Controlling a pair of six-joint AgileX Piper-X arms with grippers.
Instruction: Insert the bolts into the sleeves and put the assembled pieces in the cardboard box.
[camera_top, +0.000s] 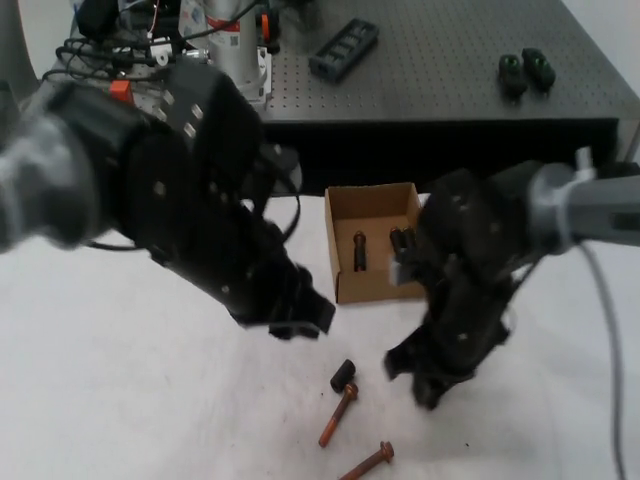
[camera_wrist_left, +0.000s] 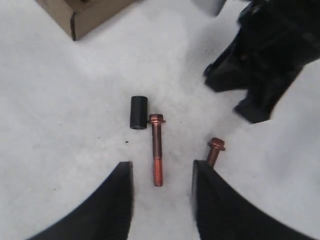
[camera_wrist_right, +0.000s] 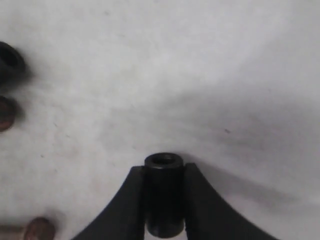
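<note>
My right gripper (camera_wrist_right: 164, 175) is shut on a black sleeve (camera_wrist_right: 164, 197), held just above the white cloth; in the high view this gripper (camera_top: 420, 380) hangs right of the loose parts. My left gripper (camera_wrist_left: 162, 197) is open, its fingers on either side of a copper bolt (camera_wrist_left: 156, 150) lying on the cloth. A loose black sleeve (camera_wrist_left: 139, 112) lies by that bolt's head, and a second copper bolt (camera_wrist_left: 215, 150) lies beside one finger. The high view shows the same sleeve (camera_top: 343, 375) and both bolts (camera_top: 338, 415) (camera_top: 367, 462). The cardboard box (camera_top: 375, 200) holds three dark pieces (camera_top: 359, 250).
A white cloth (camera_top: 120, 400) covers the near bench. Behind the box runs a black perforated table (camera_top: 450, 60) with a dark tray (camera_top: 343, 48), two small dark objects (camera_top: 525, 70) and cables. The box's corner (camera_wrist_left: 85, 17) lies beyond the loose sleeve.
</note>
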